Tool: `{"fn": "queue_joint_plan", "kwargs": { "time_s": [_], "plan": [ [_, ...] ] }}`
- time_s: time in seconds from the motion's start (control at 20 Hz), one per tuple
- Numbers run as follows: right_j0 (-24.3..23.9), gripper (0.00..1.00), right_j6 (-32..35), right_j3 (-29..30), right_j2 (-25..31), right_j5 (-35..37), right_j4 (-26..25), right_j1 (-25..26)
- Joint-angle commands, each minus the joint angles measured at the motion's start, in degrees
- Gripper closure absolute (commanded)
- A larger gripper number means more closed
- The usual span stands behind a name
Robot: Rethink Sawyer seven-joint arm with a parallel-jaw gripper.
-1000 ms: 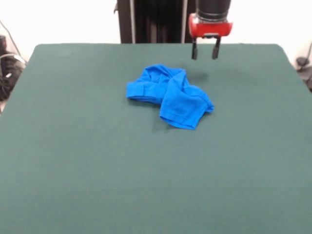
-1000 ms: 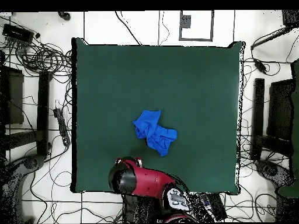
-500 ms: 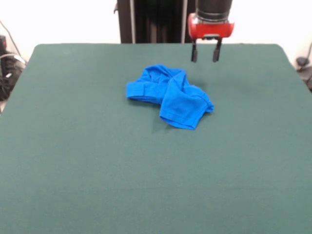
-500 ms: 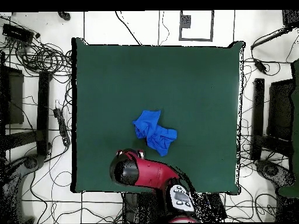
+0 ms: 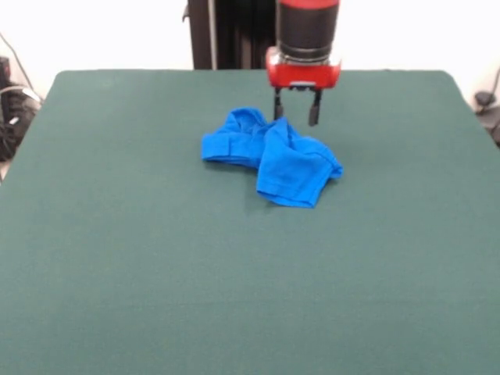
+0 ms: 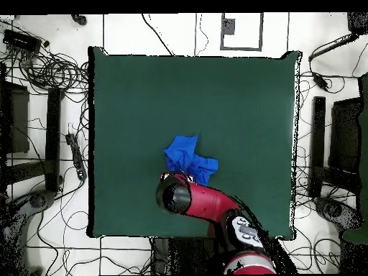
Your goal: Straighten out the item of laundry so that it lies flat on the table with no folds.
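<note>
With my red-and-black gripper (image 5: 295, 117) hanging jaws apart above the crumpled bright blue T-shirt (image 5: 269, 155) on the dark green fabric-clad table (image 5: 156, 258), I'd pinch that soft, light cloth at an outer hem.

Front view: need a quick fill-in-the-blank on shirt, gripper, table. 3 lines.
1. The shirt lies ____ on the table, not flat.
2. The colour of the shirt is ____.
3. The gripper hangs over the shirt's far edge with its jaws ____.

Missing words: crumpled; blue; open
</note>
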Motion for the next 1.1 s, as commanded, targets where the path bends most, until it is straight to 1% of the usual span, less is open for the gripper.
{"fn": "queue_joint_plan", "kwargs": {
  "time_s": [0.05,0.15,0.2,0.4,0.55,0.75,0.85,1.1],
  "plan": [
    [-2.1,0.00,4.4,-6.3,6.1,1.9,-2.1,6.4],
    [-1.4,0.00,4.9,-6.7,5.3,1.7,-2.3,6.9],
    [-0.4,0.00,5.8,-6.4,4.6,1.0,-2.2,7.0],
    [1.0,0.00,8.6,-5.4,3.6,-1.9,-1.7,7.7],
    [1.4,0.00,9.4,-5.4,3.8,-1.5,-1.0,7.7],
    [4.5,0.00,12.4,-3.0,2.8,1.9,1.8,3.4],
    [4.7,0.00,14.1,-1.4,3.6,3.5,3.4,0.8],
    [6.7,0.00,14.5,-2.2,1.3,10.9,5.5,-3.7]
  ]
}}
